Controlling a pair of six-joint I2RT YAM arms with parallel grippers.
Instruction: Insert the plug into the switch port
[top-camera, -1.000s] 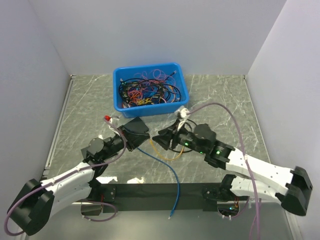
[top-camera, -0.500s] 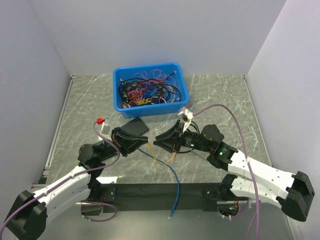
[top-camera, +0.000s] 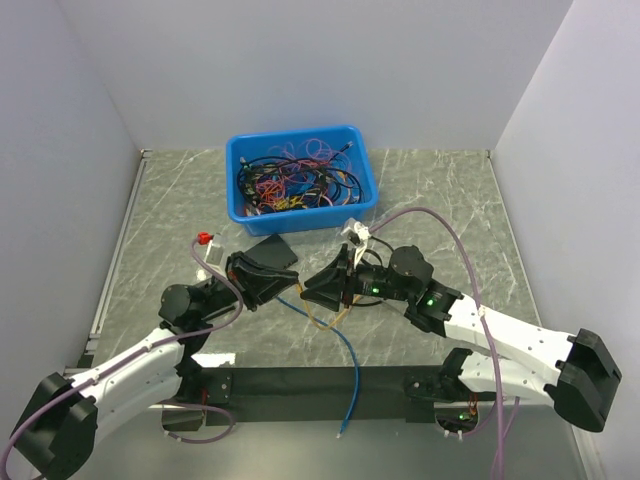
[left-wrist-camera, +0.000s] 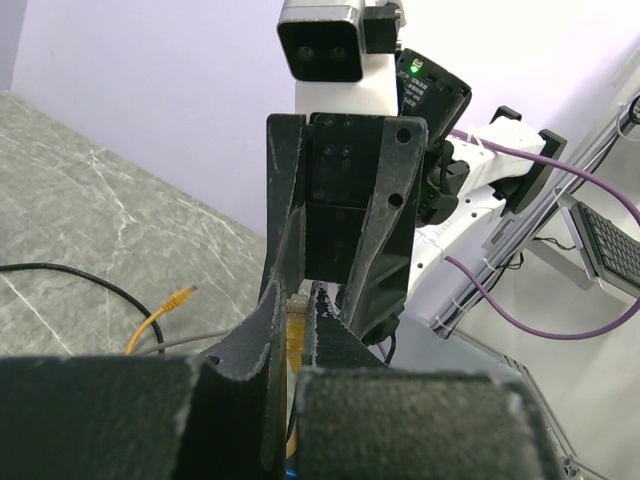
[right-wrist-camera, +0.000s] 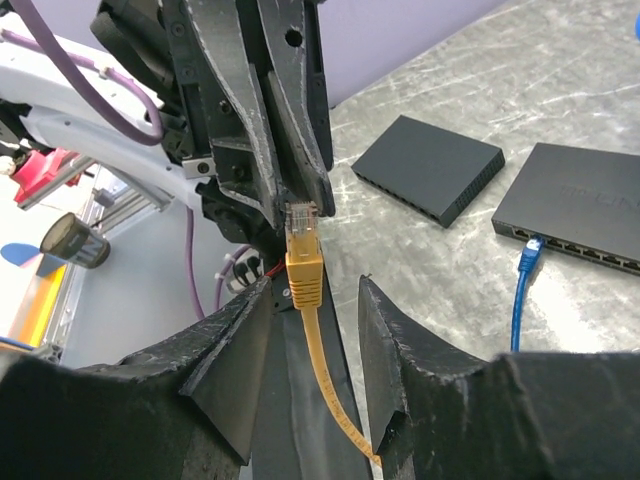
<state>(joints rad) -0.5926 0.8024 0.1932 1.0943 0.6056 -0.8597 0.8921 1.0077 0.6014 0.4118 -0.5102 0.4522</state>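
Where the arms were bolted at 6 o'clock, a black base plate (top-camera: 290, 382) ran along the near edge, and a blue cable (top-camera: 352, 390) crossed it toward the middle. Over the table's centre the two grippers stood tip to tip. The left gripper (left-wrist-camera: 297, 308) was clenched on the yellow plug (right-wrist-camera: 302, 255), pinching its clear head. The right gripper (right-wrist-camera: 315, 290) was spread, with the plug standing in its gap; whether a finger touched it I could not tell. The yellow cable (right-wrist-camera: 325, 385) hung down between those fingers. Just beyond, toward 11 o'clock, lay a smaller switch (right-wrist-camera: 430, 165) and a larger switch (right-wrist-camera: 575, 205), which had a blue plug (right-wrist-camera: 530, 248) seated in one port. From overhead the left gripper hid part of them. At 12 o'clock a blue bin (top-camera: 310, 217) held a tangle of cables (top-camera: 295, 178). Walls closed the table (top-camera: 440, 200) at 9, 12 and 3 o'clock, and bare marbled surface lay from 1 to 3 o'clock.
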